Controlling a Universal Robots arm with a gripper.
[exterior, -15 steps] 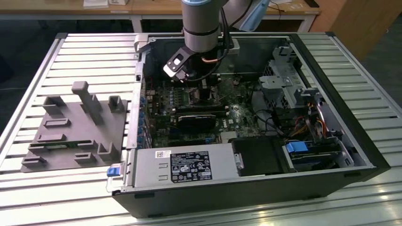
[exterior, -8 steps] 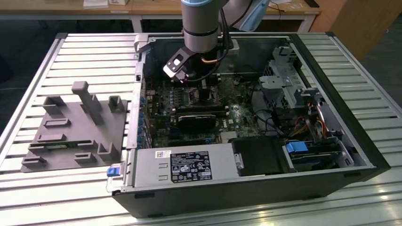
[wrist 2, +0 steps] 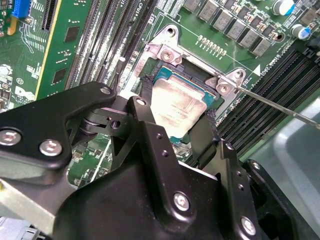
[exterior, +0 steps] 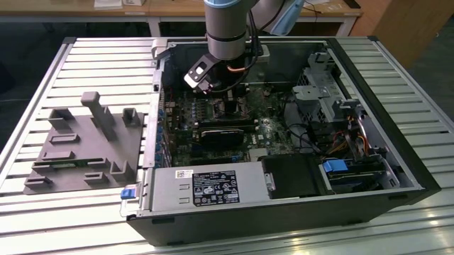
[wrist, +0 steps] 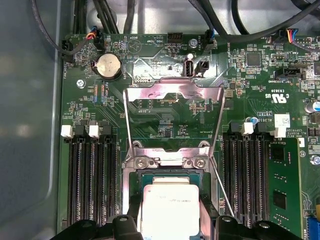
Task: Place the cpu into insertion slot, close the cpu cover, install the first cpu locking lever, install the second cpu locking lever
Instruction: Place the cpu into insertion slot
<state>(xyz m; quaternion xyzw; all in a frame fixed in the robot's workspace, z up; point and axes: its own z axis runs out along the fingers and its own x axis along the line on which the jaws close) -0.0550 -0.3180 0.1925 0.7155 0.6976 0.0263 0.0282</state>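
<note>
Cpu (wrist 2: pixel 177 106) is clamped by its opposite edges between the black fingers (wrist 2: pixel 147 135) of the pincer (wrist 2: pixel 177 120), silvery top up, right over the insertion slot (wrist 2: pixel 162 52); we cannot tell whether the cpu is fully seated. Past the slot the cpu cover (wrist: pixel 175 92) is swung open, and thin wire levers (wrist: pixel 220 185) slant out beside the socket. Black memory slots (wrist: pixel 92 180) flank it on both sides of the green board (wrist: pixel 235 100). In the exterior view we see the arm (exterior: pixel 227 32) pointing down into the open computer case (exterior: pixel 397 159) on the slatted tabletop (exterior: pixel 106 58), with a grey fixture (exterior: pixel 85 143) at the exterior view's left.
</note>
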